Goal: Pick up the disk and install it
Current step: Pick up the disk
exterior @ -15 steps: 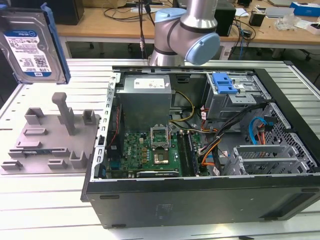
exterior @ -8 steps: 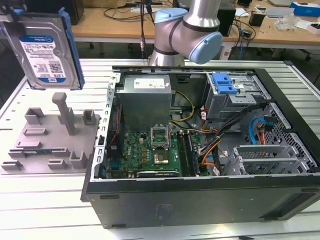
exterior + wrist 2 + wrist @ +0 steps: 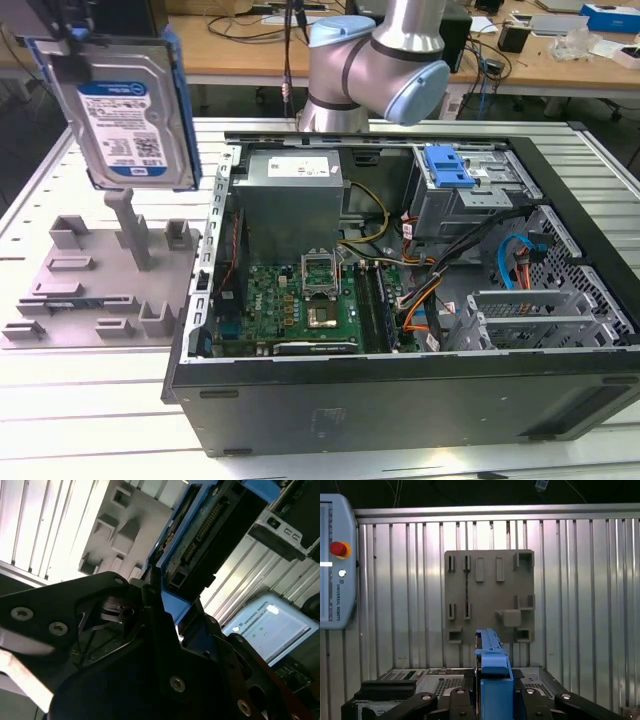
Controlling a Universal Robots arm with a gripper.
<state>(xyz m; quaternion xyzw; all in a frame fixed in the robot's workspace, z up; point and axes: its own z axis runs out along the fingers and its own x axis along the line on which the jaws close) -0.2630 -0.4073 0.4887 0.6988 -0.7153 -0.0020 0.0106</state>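
Observation:
The disk [image 3: 130, 110], a silver drive with a blue-and-white label and blue side rails, hangs upright in the air at the exterior view's left. It is above the grey fixture plate [image 3: 90, 290] and clear of its posts. My gripper [image 3: 72, 42] is shut on the disk's upper end. The first wrist view looks down the disk's blue edge [image 3: 492, 665], clamped between the gripper [image 3: 492, 695] fingers, with the plate [image 3: 490, 585] far below. In the second wrist view the disk's connector side [image 3: 210, 525] sticks out from the gripper [image 3: 160, 597].
An open computer case [image 3: 200, 300] lies on the slatted metal table, to the exterior view's right of the plate. Inside it are a motherboard, cables and a drive bay with a blue clip [image 3: 447, 167]. A teach pendant [image 3: 335, 560] lies on the table.

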